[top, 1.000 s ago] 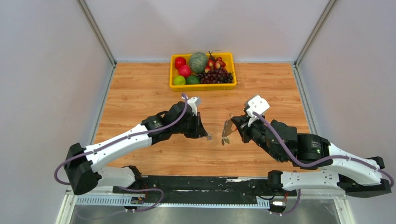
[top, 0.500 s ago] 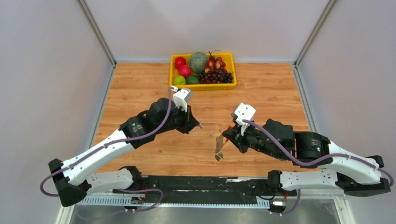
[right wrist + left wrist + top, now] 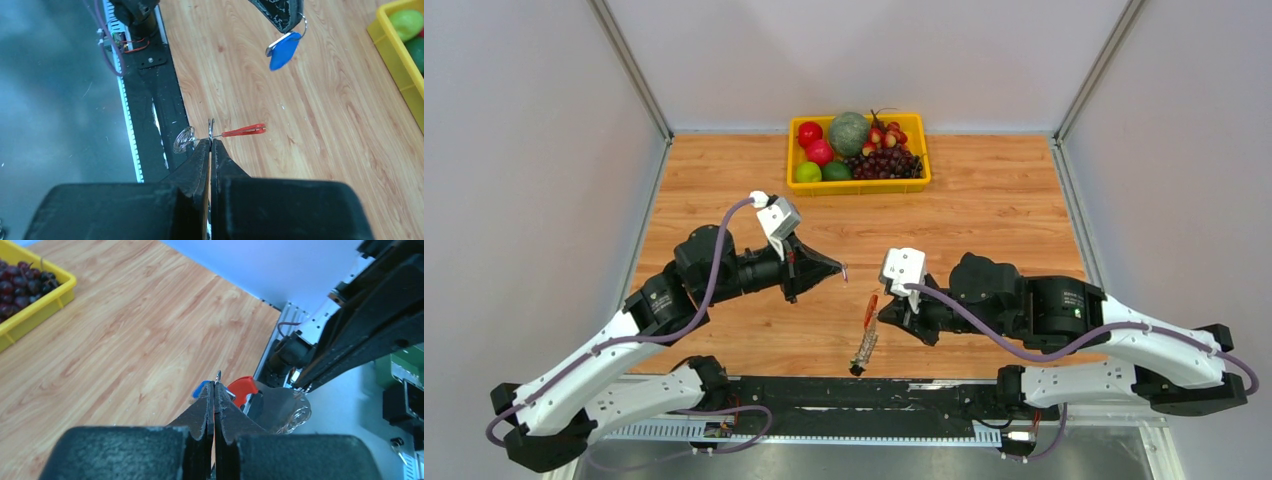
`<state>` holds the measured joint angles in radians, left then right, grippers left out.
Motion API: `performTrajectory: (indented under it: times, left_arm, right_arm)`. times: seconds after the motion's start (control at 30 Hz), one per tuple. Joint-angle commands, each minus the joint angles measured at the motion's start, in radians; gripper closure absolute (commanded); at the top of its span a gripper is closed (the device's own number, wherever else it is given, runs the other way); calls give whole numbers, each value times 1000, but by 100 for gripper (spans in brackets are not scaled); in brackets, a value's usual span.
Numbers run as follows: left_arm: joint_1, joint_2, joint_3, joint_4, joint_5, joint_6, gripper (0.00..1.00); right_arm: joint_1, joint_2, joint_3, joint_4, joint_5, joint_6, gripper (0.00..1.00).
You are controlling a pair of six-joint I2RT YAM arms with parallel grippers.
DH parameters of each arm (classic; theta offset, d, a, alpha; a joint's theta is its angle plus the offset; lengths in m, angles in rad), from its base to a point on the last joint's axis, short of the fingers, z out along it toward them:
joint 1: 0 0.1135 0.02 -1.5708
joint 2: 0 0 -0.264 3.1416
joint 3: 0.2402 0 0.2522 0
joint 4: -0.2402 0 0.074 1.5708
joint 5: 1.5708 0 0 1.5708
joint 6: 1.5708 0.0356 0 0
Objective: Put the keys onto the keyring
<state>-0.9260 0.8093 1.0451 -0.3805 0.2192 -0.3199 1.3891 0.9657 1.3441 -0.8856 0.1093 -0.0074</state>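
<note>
Hovering well in front of the yellow tray (image 3: 860, 186), both sets of jaws pinched tight.
The left gripper (image 3: 836, 270) grasps the blue key (image 3: 283, 51); the right gripper (image 3: 882, 316), farther from the tray, grasps the keyring (image 3: 211, 128), its red key (image 3: 244, 131) and charm (image 3: 184, 140) dangling. The tray holds fruit (image 3: 849, 132).

The surface (image 3: 984, 200) is pale wood-grain board, smooth with a soft sheen. The fingers (image 3: 192, 165) are black and matt, with a gritty, pitted look along their edges. The blue key (image 3: 283, 50) has a smooth, slightly glossy plastic head, and the red key (image 3: 243, 131) has a head of the same sort of plastic. The keyring (image 3: 184, 139) is thin, bright, shiny metal. The crate (image 3: 859, 186) at the upper middle is glossy yellow plastic. The arm shells (image 3: 594, 355) are smooth white plastic.
</note>
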Motion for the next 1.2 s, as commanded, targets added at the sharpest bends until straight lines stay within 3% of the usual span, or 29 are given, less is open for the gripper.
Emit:
performTrajectory:
  times: [0.0, 0.27, 0.6, 0.9, 1.17]
  left_arm:
    - [3, -37, -39, 104, 119, 59, 100]
    - [3, -128, -137, 213, 223, 102, 100]
    - [3, -294, -264, 405, 459, 159, 100]
    - [3, -360, -300, 437, 586, 206, 100]
    - [3, -390, -304, 403, 610, 240, 100]
  right_arm:
    - [1, 15, 54, 24, -131, -92, 100]
    - [1, 53, 76, 64, -331, -235, 100]
    - [-15, 142, 141, 76, -540, -352, 100]
    - [-119, 213, 218, 86, -843, -383, 100]
    - [-137, 295, 275, 83, -991, -382, 100]
